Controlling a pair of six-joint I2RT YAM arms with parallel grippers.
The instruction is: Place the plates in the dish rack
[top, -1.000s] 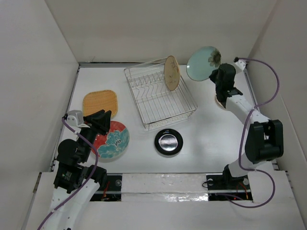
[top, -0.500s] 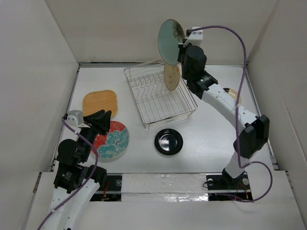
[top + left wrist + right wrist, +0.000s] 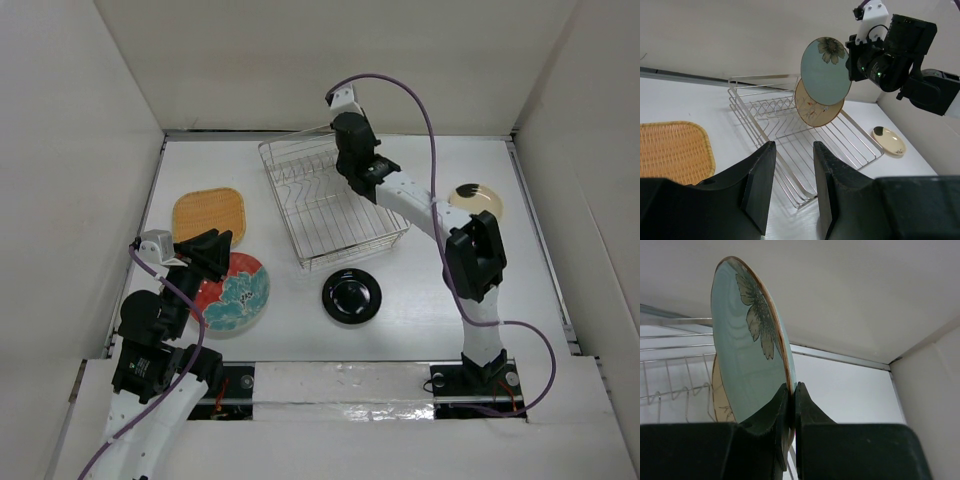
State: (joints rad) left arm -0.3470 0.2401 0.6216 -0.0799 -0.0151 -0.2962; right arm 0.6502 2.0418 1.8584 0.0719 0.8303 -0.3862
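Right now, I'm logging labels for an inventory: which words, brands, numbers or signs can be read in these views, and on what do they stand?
None: no view shows any readable text.
pale green plate, held by the right gripper: a flower drawing only, no lettering.
beige leaf-patterned plate in the dish rack: leaf pattern only.
small cream plate: a dark mark, too small to tell.

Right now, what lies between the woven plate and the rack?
Nothing: only bare table separates the woven plate from the rack, clearest in the top view.
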